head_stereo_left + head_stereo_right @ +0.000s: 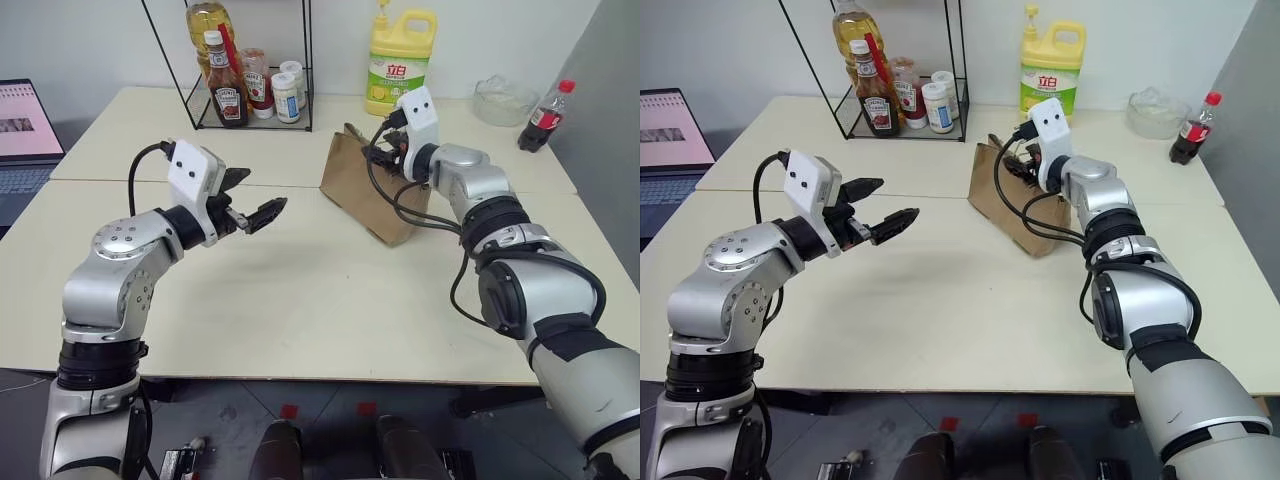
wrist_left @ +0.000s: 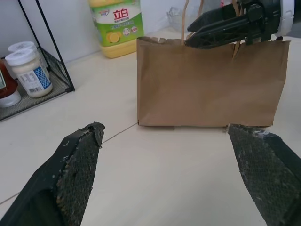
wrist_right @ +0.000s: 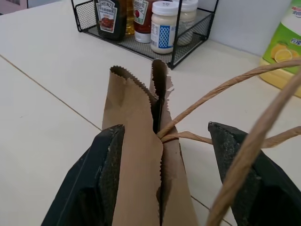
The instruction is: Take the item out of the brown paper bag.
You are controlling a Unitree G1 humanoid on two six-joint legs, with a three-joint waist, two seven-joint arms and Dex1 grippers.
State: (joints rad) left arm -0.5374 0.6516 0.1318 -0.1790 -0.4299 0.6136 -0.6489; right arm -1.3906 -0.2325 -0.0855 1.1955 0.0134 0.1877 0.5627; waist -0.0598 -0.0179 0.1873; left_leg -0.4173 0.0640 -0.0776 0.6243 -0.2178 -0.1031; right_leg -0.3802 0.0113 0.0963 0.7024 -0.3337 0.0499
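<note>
Left gripper [image 1: 258, 205] sat nearest the cam, at about 9 o'clock of the beige table [image 1: 300, 300], fingers spread wide w/ nothing between them, aimed toward the bag and well apart from it.

Creased kraft-brown paper bag [image 1: 362, 190] w/ thin looped paper-cord handles [image 3: 244, 108] stood upright near table centre, slightly toward 1 o'clock. Its top edges were pinched nearly flat together.

Right gripper [image 3: 162, 155] was at the bag's top rim, black fingers [image 3: 101, 174] parted and straddling the folded mouth. One finger lay against the paper on the outside; the other stood apart from it, w/ the handle cords crossing in front. No firm pinch visible, so not gripping anything.

Small clear bottle of orange liquid couldn't be made out; bag mouth too closed to see inside.

Black wire rack [image 1: 250, 110] w/ sauce bottles and jars sat at 11 o'clock. Big yellow detergent jug [image 1: 400, 60] stood at 12 o'clock, behind the bag. Dark cola bottle w/ red cap [image 1: 545, 118] at 2 o'clock, next to a clear glass bowl [image 1: 503, 100]. Open laptop [image 1: 25, 140] at 9–10 o'clock, off the table edge.
</note>
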